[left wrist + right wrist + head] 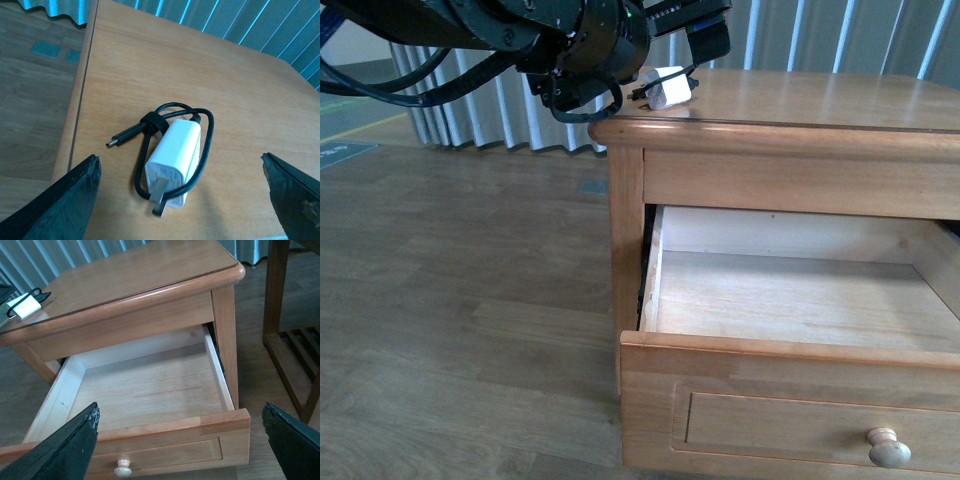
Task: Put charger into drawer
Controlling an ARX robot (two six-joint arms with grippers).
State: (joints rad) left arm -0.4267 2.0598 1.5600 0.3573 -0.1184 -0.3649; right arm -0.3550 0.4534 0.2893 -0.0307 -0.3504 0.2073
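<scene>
Hovering over the charger [172, 155], left hand [179, 159] released; right hand [180, 407] released, facing the open drawer [165, 452]

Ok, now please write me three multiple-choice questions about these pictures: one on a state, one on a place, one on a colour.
1. The drawer is:
A. shut
B. pulled open
C. taken out fully

2. The charger lies:
A. in the drawer
B. on the floor
C. on the cabinet top

3. The cable around the charger is:
A. white
B. black
C. red

Answers:
1 B, since the front view shows its pale inside and nothing in it.
2 C, since the left wrist view shows it resting on the top, near an edge.
3 B, since the dark loop stands out against the white plug block.
</scene>
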